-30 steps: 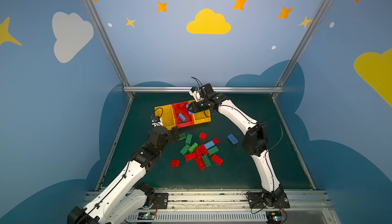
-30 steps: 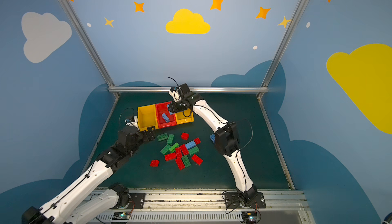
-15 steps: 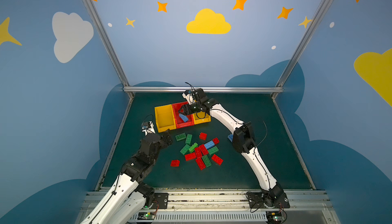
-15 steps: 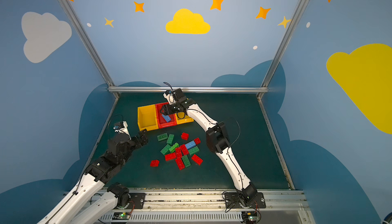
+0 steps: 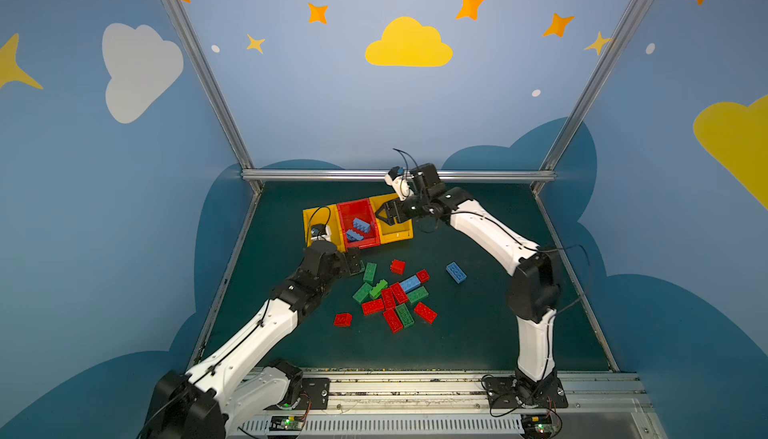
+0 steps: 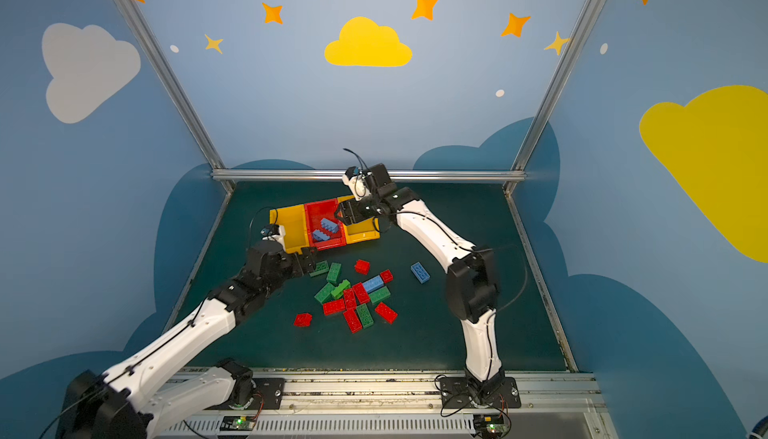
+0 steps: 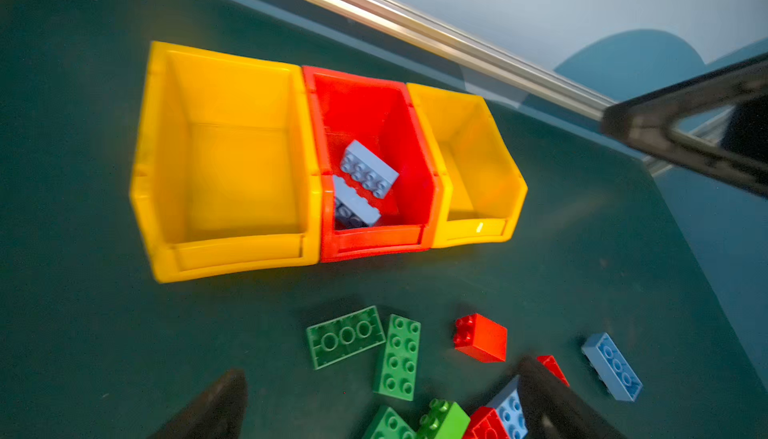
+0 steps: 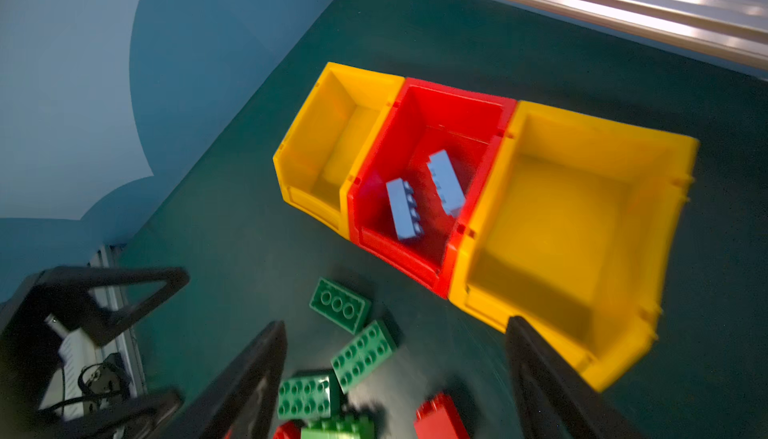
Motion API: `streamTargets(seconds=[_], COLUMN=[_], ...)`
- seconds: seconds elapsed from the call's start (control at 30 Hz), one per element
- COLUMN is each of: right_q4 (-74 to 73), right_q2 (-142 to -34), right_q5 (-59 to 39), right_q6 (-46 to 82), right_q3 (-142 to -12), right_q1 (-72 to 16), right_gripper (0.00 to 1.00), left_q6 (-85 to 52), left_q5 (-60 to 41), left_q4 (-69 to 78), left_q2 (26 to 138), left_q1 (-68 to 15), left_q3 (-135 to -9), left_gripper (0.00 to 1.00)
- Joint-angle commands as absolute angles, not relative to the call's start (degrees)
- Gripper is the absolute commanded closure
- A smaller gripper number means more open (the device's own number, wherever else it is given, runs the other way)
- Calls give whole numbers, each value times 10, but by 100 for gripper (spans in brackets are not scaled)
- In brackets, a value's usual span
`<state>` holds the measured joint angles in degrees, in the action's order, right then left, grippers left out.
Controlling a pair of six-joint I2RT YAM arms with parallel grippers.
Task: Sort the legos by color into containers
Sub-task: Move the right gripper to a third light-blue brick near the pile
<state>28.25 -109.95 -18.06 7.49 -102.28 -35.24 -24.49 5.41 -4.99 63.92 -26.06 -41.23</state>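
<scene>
My right hand [image 5: 384, 217] hangs open over the seam between the red bin [image 5: 353, 208] and the right yellow bin [image 5: 399, 231], in the centre of both top views. Its fingers [image 8: 249, 383] are spread wide with nothing between them. A second ago they were pinched together above the red bin, where one light blue brick lay. Now two light blue bricks [image 5: 360, 225] [image 5: 353, 235] lie there, one beside the other.

My left hand [image 5: 354, 259] is open too, both fingers [image 7: 216, 408] far apart. Half a second ago that arm was drawn back toward the lower left of the frame. Now it reaches forward again, low in front of the left yellow bin [image 7: 232, 167] and just beside an upturned green brick [image 7: 345, 335].

The loose pile of red, green and blue bricks [image 5: 395, 295] sits on the counter [image 5: 478, 333] below the bins as before. The lone light blue brick [image 5: 456, 272] is unmoved to its right.
</scene>
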Motion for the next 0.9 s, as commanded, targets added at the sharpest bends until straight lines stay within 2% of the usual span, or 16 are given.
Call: streamTargets(seconds=[0.0, 0.17, 0.33, 0.87], right_q4=[309, 367, 382, 366], right_q2=[-1036, -950, -914, -999], right_q5=[-133, -65, -25, -43], right_q6=[64, 75, 100, 108], right_q3=[-920, -787, -693, -654], right_q1=[-315, -267, -241, -231], right_gripper=[19, 19, 19, 23], left_q6=[-221, -176, -160, -168], left_q5=[-24, -42, -54, 0], left_q4=[18, 38, 39, 16], left_q2=[695, 783, 830, 768], left_q1=[-279, -351, -402, -413], left_q3=[-459, -522, -558, -503], left_gripper=[0, 0, 0, 0])
